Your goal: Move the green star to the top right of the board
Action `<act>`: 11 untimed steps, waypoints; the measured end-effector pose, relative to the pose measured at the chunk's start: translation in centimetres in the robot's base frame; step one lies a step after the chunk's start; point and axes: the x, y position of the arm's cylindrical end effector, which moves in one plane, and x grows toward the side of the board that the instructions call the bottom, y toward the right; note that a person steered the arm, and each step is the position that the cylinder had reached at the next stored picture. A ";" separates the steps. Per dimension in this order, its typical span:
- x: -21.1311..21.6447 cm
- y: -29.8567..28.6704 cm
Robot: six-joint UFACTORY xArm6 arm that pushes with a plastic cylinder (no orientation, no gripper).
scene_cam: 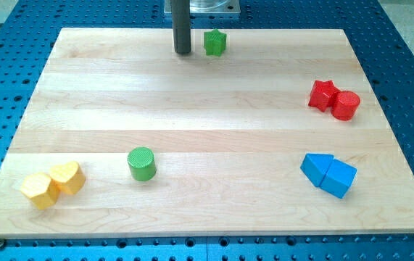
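Start at the view's bottom, nearest you: two yellow blocks [53, 184] sit touching each other at the lower left of the table [192, 101], a green cylinder [141, 163] stands alone a little to their right, and two blue blocks [328, 174] lie pressed together at the lower right. Further up on the right edge, a red star [323, 94] and a red cylinder [346, 105] touch as a pair. None of these lies between the target block and its goal, so you can leave them alone. At the view's top, near the middle of the far edge, you find the green star [214, 42]. My tip [183, 51] rests just beside it on the view's left, seemingly apart from it by a narrow gap. That placement makes sense: from the left side, a push carries the star rightward along the far edge toward the top right corner, which lies well apart from it. There is no pincer on this arm, so no open or closed state applies; only the rod shows.
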 end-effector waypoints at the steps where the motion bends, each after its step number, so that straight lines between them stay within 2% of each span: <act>1: 0.1 8.6; 2: 1.8 11.6; 3: 5.6 9.0; 4: 7.4 15.9; 5: 3.2 20.4; 6: 3.2 14.7; 8: -1.0 7.1; 9: -3.7 6.2; 10: -1.7 14.9; 11: -0.1 21.2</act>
